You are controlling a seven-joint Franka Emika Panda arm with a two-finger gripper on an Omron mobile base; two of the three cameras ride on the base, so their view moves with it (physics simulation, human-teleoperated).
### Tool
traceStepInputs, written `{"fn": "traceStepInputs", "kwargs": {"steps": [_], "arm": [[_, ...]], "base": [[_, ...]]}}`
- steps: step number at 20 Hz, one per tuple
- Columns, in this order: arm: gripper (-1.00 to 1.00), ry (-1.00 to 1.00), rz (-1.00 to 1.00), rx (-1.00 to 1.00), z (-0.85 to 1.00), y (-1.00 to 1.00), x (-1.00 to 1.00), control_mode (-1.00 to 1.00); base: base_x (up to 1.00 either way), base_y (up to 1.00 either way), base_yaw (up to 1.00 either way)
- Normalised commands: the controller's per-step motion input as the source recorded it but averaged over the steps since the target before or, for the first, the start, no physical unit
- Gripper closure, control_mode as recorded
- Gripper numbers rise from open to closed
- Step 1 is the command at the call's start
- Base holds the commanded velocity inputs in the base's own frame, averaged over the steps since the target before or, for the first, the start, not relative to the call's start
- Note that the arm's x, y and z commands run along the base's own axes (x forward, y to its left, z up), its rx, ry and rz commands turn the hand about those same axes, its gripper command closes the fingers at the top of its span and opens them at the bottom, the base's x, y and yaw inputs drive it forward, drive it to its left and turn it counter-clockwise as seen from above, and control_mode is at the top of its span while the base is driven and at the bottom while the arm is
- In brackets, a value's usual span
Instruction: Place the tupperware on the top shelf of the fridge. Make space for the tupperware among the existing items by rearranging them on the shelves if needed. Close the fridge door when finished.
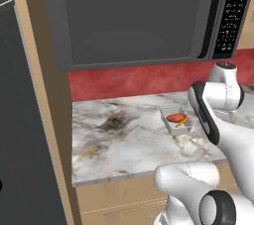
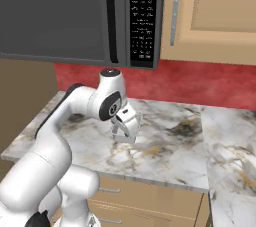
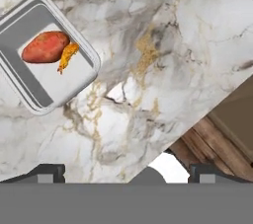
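The tool (image 3: 126,172) hangs above the marble surface (image 1: 124,135) with its two dark fingertips (image 3: 47,172) standing wide apart and nothing between them, so it is open and holds nothing. In the hand view the tupperware (image 3: 44,60) lies ahead of the tool and off toward the left fingertip, well clear of both tips, flat on the surface with an orange-red oblong piece and a few yellow bits inside. In the left base view the same container (image 1: 176,120) sits near the back half of the surface, just beside the white arm's forearm, which hides the tool there. In the right base view the tool (image 2: 125,133) points down at the surface below the arm's wrist, and the tupperware can be partly made out behind it. The surface is white marble with grey and ochre veining; its front edge runs close under the tool in the hand view, with wood-brown flooring (image 3: 222,134) beyond it. Behind the tool a red backsplash (image 1: 139,80) runs along the wall, and a dark microwave (image 1: 134,16) hangs above it, its keypad lit. Tan cabinets (image 2: 215,16) stand to the microwave's right, and tan drawers (image 2: 150,201) sit under the surface. Far to the tool's left, a dark grey panel (image 1: 25,135) fills the left base view's edge.
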Motion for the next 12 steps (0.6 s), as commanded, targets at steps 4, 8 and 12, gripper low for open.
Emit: {"fn": "traceStepInputs", "kwargs": {"steps": [4,8,12], "arm": [[-1.0,0.04,-0.04,0.0,-0.51,0.0,0.46,-1.0],[-1.0,0.01,0.02,0.0,-0.58,0.0,0.14,-1.0],[-1.0,0.0,0.04,0.0,-0.49,0.0,0.24,-1.0]], "base": [[0.0,0.0,0.0],[0.0,0.0,0.0],[0.0,0.0,0.0]]}}
